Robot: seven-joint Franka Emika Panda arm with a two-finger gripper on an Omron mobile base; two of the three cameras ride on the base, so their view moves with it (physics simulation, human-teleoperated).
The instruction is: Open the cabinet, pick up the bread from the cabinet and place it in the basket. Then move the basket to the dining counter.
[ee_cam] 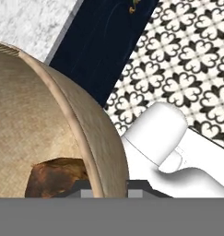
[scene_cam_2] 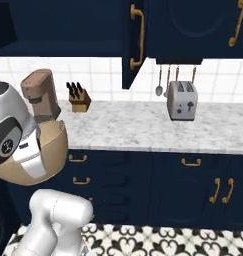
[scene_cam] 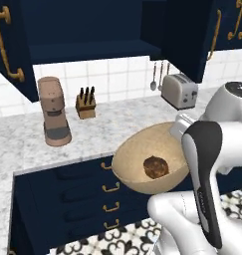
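The arm's forearm (scene_cam: 204, 164) hides the basket's (scene_cam: 137, 157) right rim — the gripper apparently sits behind it. Bread (ee_cam: 56, 177) — cut off below the basket's rim. Cabinet (scene_cam: 92, 30) doors run past the edges.

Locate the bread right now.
The bread lies inside the basket, low centre-right in the left base view, held off the counter before the navy drawers.

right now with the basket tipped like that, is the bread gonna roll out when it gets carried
Possibly. The bread is a roundish lump lying loose in the basket, so it may roll. The basket looks stiff and deep, which should hold it. The hand pinches the rim, so the load could swing.
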